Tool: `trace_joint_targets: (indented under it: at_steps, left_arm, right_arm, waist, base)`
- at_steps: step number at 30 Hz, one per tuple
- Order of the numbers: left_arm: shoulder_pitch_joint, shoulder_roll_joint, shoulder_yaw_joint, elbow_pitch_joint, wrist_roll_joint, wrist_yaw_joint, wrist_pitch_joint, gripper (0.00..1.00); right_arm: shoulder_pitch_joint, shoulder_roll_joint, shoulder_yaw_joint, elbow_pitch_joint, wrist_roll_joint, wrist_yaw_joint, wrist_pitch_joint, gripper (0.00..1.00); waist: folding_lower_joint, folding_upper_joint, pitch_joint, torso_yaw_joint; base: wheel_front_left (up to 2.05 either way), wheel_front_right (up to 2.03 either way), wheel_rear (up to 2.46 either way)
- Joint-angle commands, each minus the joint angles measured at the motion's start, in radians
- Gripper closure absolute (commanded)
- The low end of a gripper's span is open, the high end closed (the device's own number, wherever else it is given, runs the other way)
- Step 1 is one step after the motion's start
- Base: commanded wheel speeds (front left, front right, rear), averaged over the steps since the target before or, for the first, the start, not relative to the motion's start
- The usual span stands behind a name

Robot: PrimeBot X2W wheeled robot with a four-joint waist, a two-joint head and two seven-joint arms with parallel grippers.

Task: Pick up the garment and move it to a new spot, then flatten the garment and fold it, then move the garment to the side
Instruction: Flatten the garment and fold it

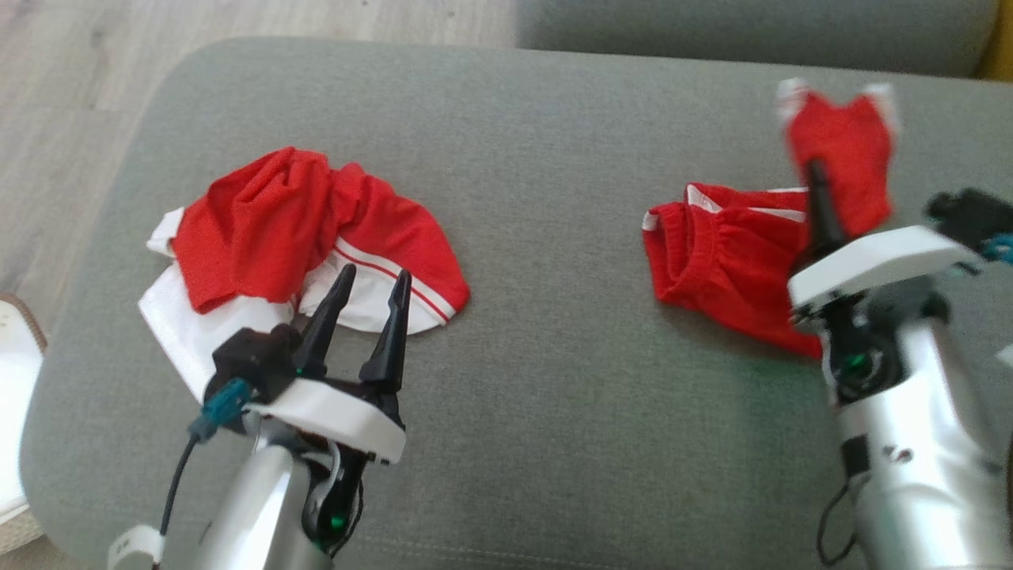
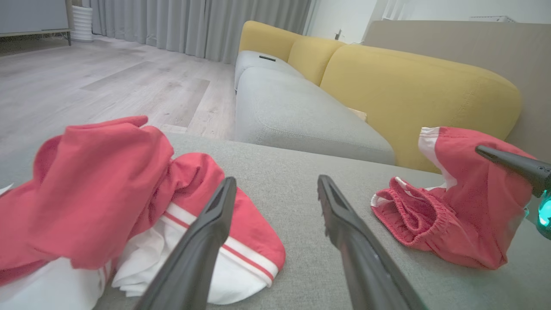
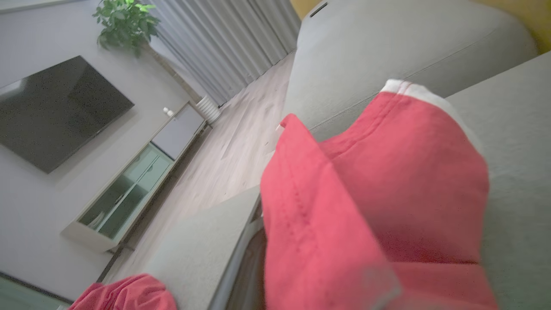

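Grey sofa seat (image 1: 554, 198); yellow backrest (image 2: 413, 90); wooden floor (image 2: 107, 82); grey curtains (image 2: 193, 26).

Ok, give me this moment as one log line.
right pincer: shut on red shorts, one end raised | left pincer: open, by red-and-white garment | surface: grey cushion

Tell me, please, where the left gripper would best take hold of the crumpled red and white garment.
Probably the raised red fold on top of the red and white garment, approached from above on the robot's side by the open left gripper. That ridge stands proud of the cushion, while the striped hem lies flat.
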Motion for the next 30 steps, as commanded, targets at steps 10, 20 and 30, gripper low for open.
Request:
trace_joint_targets:
  at_steps: [10,20,30]
  left_arm:
    - [0.027,0.013,0.052,-0.034,0.003,-0.002,-0.012,0.0]
    - [0.031,0.013,0.058,-0.038,-0.002,0.0,-0.012,0.0]
    - [0.036,0.013,0.07,-0.045,-0.001,0.005,-0.012,0.0]
  right_arm:
    - [0.084,0.011,0.27,-0.056,0.048,-0.001,0.017,1.0]
    - [0.07,0.004,0.423,0.062,-0.052,-0.001,-0.055,0.0]
    - [0.078,-0.011,0.508,0.0,-0.07,-0.001,-0.126,0.0]
  waist:
    - [0.0,0.0,-0.029,0.049]
    - [0.0,0.0,-0.026,0.036]
    - [0.0,0.0,-0.049,-0.03]
  base:
    - [0.0,0.0,0.0]
    - [0.0,0.0,0.0]
    - [0.0,0.0,0.0]
